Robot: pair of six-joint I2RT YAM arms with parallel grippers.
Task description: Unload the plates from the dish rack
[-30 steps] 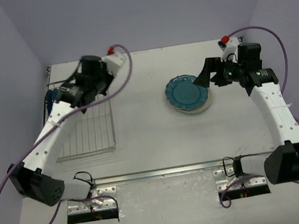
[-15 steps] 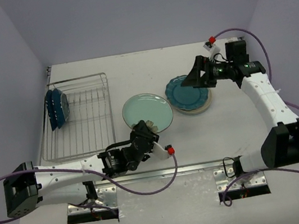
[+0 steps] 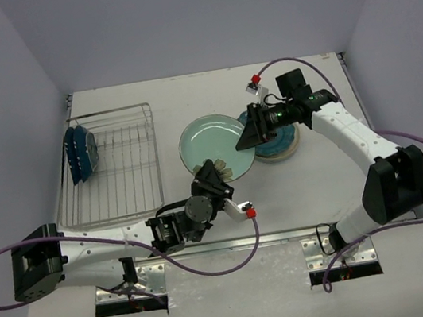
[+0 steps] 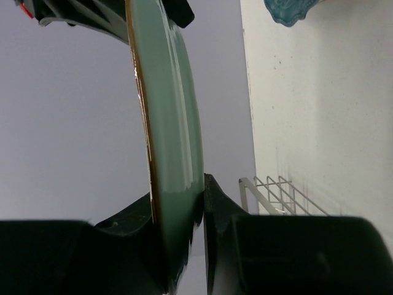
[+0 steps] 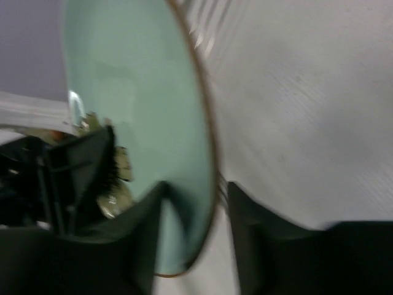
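Pale blue plate (image 3: 211, 144) is pinched tight at its near rim by the left gripper (image 3: 216, 175). The opposite rim is straddled by the right gripper (image 3: 250, 138), jaws a quarter open, not clamped yet. Bare table (image 3: 312, 183) is left below, dish rack (image 3: 117, 173) well left, teal plate (image 3: 281, 141) just behind the right gripper.

Plates: five. One pale green plate (image 3: 211, 144), one teal scalloped plate (image 3: 275, 142), one cream plate (image 3: 295, 148), two navy plates (image 3: 79, 153).
Dish rack (image 3: 126, 180): one.
Arms: two, left arm (image 3: 104, 241), right arm (image 3: 352, 132).
Tools: two, left tool (image 3: 214, 174), right tool (image 3: 248, 138).
Surface (image 3: 186, 98): one.
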